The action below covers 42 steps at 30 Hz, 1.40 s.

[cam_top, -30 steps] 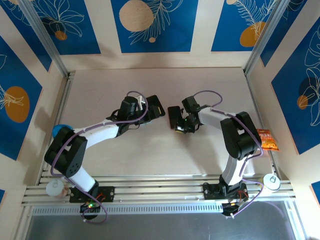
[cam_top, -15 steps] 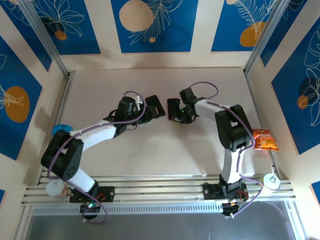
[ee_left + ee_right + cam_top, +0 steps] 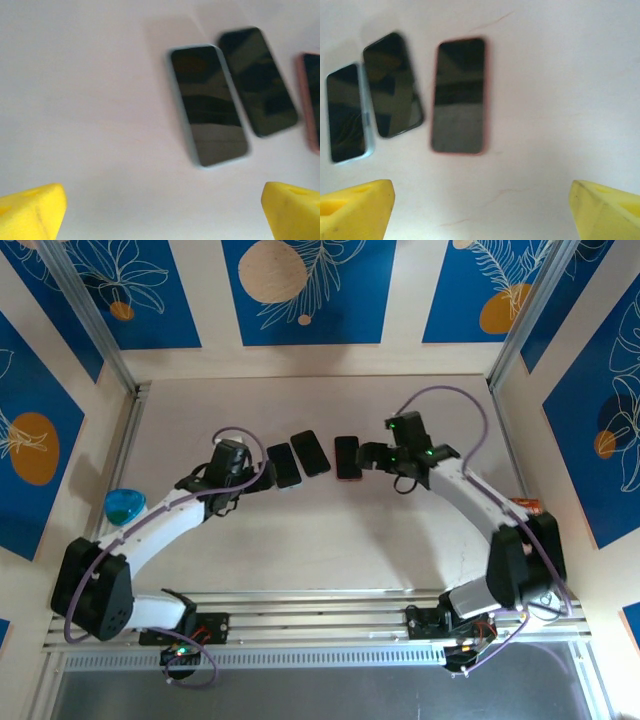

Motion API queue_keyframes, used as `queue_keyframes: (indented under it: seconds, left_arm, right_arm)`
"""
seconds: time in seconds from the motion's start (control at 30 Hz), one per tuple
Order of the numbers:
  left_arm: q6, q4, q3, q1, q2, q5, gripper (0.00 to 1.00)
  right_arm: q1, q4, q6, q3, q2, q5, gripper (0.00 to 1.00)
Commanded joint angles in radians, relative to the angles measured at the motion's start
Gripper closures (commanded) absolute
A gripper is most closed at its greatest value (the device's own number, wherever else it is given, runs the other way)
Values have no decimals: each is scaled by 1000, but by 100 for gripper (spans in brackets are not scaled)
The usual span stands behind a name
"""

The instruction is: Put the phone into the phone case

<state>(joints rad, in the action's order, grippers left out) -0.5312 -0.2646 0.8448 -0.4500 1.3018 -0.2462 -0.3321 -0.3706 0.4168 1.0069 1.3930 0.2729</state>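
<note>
Nearest, along the near edge of the desk (image 3: 330,540), two arm bases bolted to a slatted rail. A white round object (image 3: 110,616) beside the left base, another (image 3: 544,601) beside the right.

Further in, against the left edge, a small blue item (image 3: 124,505). Against the right edge, an orange packet (image 3: 530,506), partly hidden behind the right arm.

Toward the middle, both arms bent inward over the desk. Left gripper (image 3: 161,212) spread wide, one yellow fingertip (image 3: 31,210) at each lower corner of its wrist view, nothing between them, clear of every phone. Right gripper (image 3: 481,207) likewise parted wide, yellow pads (image 3: 355,206) gripping nothing, bare desk below.

Just beyond and between the two claws, mid-desk, three handsets flat on the surface, dark screens up, in a row from left to right. On the left, the blue-cased phone (image 3: 209,104), dark glass framed by a pale blue rim. Next to it the black phone (image 3: 257,80), without a coloured rim, tilted and set slightly nearer the far edge, its side touching or almost touching the blue rim; blur in the wrist views leaves that unsettled. On the right, apart by a narrow gap, the red-cased phone (image 3: 458,95), lying straight.

Farthest, past the far edge, wall panels (image 3: 300,290) in blue with pale leaf prints.
</note>
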Motion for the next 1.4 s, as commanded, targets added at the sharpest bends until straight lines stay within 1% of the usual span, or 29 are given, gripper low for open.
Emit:
queue_keyframes:
  seconds: [0.0,0.07,0.17,0.27,0.33,0.4,0.5,0.53,0.57,0.63,0.73,0.8,0.83,0.87,0.9,0.93,0.97,1.0,1.03,1.1,1.13,1.2,1.27,1.37]
  left_arm:
    - [175,-8,-52,49,-76,-187,1]
    - [230,53,-94,89,-118,-191,1]
    - [318,159,-164,148,-180,-186,1]
    - [386,316,-258,194,-237,-165,1]
    - [407,382,-302,239,-242,-143,1]
    - [445,426,-325,277,-230,-114,0]
    - [461,514,-370,330,-191,-76,1]
    - [461,568,-392,346,-172,-64,1]
    - [462,639,-417,359,-146,-52,1]
    - [470,789,-458,380,-79,-24,1]
    - [498,949,-483,386,30,8,1]
    - [506,1027,-483,391,68,54,1]
    - [520,1089,-493,392,93,73,1]
    - [521,1102,-487,397,110,91,1]
    - [520,1107,-482,399,136,102,1]
    - [527,1158,-492,399,174,121,1]
    - [530,1235,-511,399,212,138,1]
    - [531,1288,-521,399,256,141,1]
    - [538,1358,-534,399,278,141,1]
    - [531,1288,-527,401,250,150,1]
    - [534,1305,-519,401,267,149,1]
    - [538,1219,-486,400,255,147,1]
    - [540,1250,-493,400,261,147,0]
    - [541,1239,-492,399,260,145,0]
  right_arm:
    - [58,91,-46,-149,-82,203,9]
    - [90,203,-85,-237,-139,243,9]
    - [145,319,-138,-321,-177,264,8]
    - [204,478,-195,-400,-166,227,8]
    - [225,608,-231,-451,-132,224,8]
    - [241,687,-237,-475,-93,223,8]
    - [247,827,-266,-514,-40,211,7]
    - [249,885,-277,-530,-20,203,5]
    - [251,924,-286,-532,-5,197,1]
    - [259,940,-288,-522,13,153,1]
    - [271,1045,-289,-541,66,65,1]
    - [268,1103,-302,-551,104,47,1]
    - [273,1074,-298,-547,90,37,1]
    - [282,1089,-300,-557,90,2,1]
    - [288,1123,-300,-573,98,-18,1]
    - [298,1153,-295,-593,107,-42,1]
    - [306,1231,-296,-613,137,-58,1]
    - [306,1265,-290,-618,146,-60,1]
    - [309,1181,-294,-599,124,-71,1]
    - [315,1219,-295,-606,136,-87,1]
    - [314,1181,-294,-597,125,-86,1]
    - [312,1202,-296,-602,130,-81,1]
    - [312,1206,-296,-604,131,-82,1]
    - [311,1198,-297,-604,128,-81,1]
